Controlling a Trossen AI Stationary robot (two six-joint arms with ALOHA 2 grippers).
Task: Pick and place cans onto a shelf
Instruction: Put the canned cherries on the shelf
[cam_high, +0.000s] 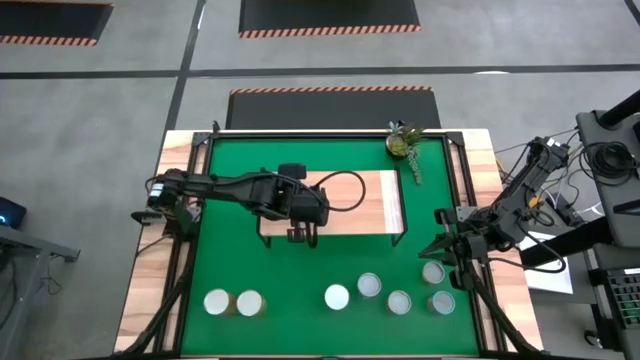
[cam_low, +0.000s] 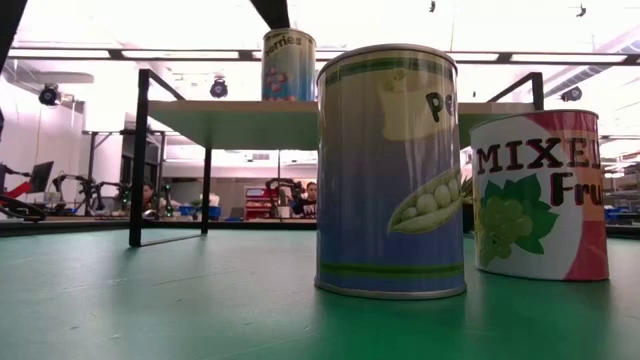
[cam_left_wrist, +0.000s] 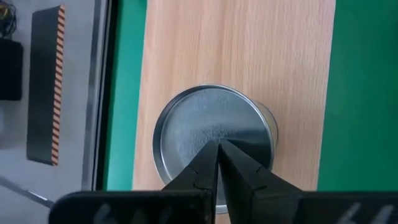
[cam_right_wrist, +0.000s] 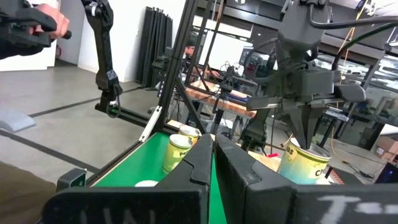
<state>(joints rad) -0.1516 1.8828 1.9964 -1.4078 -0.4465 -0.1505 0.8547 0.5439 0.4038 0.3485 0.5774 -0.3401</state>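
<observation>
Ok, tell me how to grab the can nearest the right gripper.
Take the can by its curved side wall, probably coming straight down from above and straddling its width: it stands upright with its round lid facing up, so opposite sides are open to a top approach.

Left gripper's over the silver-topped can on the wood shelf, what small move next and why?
Probably raise the left gripper straight up: its shut fingers sit above the silver-topped metal can, which already stands on the light wood shelf. The right gripper waits by the green mat's right edge.
</observation>
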